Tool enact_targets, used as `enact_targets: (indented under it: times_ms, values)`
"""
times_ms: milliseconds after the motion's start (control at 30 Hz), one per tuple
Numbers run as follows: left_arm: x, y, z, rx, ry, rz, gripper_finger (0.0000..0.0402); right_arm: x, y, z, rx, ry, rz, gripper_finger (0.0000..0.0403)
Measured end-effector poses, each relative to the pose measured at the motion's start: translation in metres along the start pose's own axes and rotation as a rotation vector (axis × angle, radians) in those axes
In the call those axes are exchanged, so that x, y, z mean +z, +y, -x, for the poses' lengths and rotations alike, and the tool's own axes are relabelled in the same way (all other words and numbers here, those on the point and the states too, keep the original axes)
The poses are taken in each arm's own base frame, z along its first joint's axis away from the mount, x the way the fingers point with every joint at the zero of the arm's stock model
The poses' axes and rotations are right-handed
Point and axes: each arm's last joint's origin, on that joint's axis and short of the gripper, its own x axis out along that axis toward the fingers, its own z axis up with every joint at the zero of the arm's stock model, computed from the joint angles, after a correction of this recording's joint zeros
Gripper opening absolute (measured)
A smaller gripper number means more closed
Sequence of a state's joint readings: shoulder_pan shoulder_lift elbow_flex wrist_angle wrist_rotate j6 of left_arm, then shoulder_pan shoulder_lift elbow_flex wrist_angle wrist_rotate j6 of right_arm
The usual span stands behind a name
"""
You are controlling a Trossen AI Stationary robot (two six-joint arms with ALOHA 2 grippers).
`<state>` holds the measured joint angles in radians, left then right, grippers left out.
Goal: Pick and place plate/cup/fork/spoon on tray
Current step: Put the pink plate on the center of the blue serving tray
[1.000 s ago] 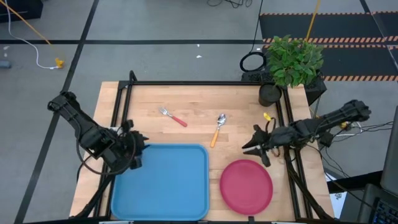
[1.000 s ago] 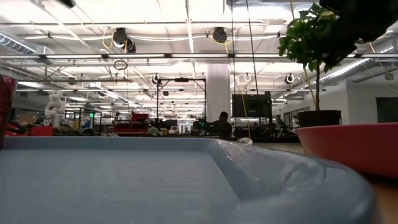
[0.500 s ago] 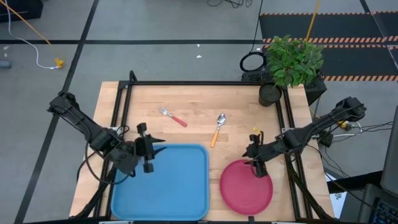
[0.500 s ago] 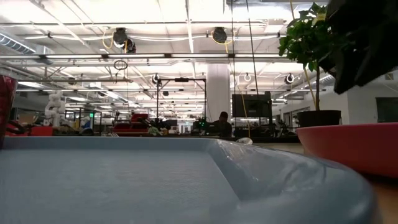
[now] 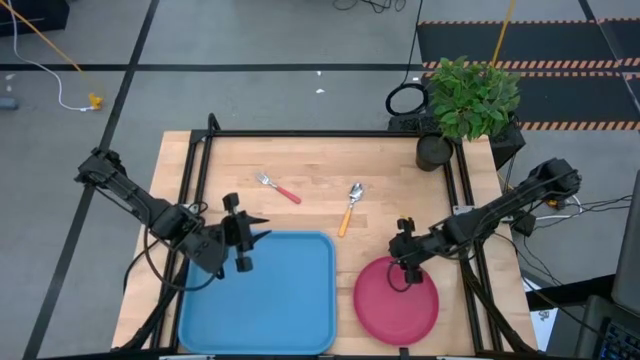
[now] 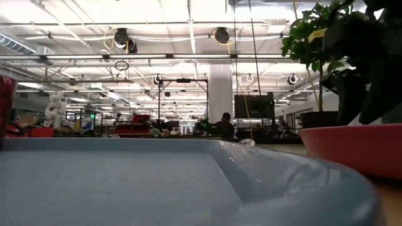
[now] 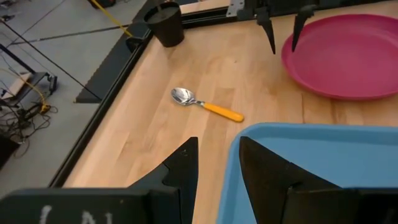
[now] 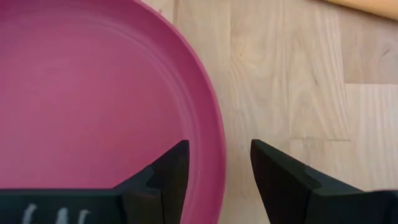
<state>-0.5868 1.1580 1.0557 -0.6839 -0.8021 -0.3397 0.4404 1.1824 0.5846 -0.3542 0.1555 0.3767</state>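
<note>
Now right tool [image 8: 217, 168] spread open, fingers straddling plate [image 5: 396, 300] rim at far edge; it has come down from above the counter [image 5: 320, 165] since a second ago. Left tool [image 7: 217, 165] partly open, empty, over tray [image 5: 258, 295] far-left corner, having swung in from the side. Spoon [image 5: 350, 205] and fork [image 5: 277, 186] lie apart behind the tray. No legible writing.

Grey floor [image 5: 250, 40] w/ dark lines; white ceiling beams [image 6: 188, 58] & lamps [image 6: 122, 37] behind.
</note>
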Motion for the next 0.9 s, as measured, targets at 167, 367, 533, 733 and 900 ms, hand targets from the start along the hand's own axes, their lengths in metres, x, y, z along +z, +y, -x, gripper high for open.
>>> enact_targets:
  times_ms: [167,367,533,733,900]
  values:
    - [0.001,0.002,-0.002,0.010,-0.001,0.012,0.0120,-0.001,0.000,-0.002,-0.003,0.015,-0.004,0.0154]
    - [0.001,0.003,-0.003,0.015,0.000,0.026,0.0120,-0.008,-0.001,-0.005,0.012,0.049,-0.042,0.0130]
    - [0.001,0.003,-0.003,0.015,0.000,0.027,0.0120,-0.012,-0.002,-0.007,0.008,0.059,-0.050,0.0092]
    - [0.001,0.003,-0.003,0.015,0.000,0.027,0.0120,-0.015,-0.003,-0.009,0.026,0.079,-0.055,0.0020]
    - [0.001,0.003,-0.003,0.014,0.000,0.025,0.0120,-0.012,-0.002,-0.007,0.043,0.045,-0.064,0.0010]
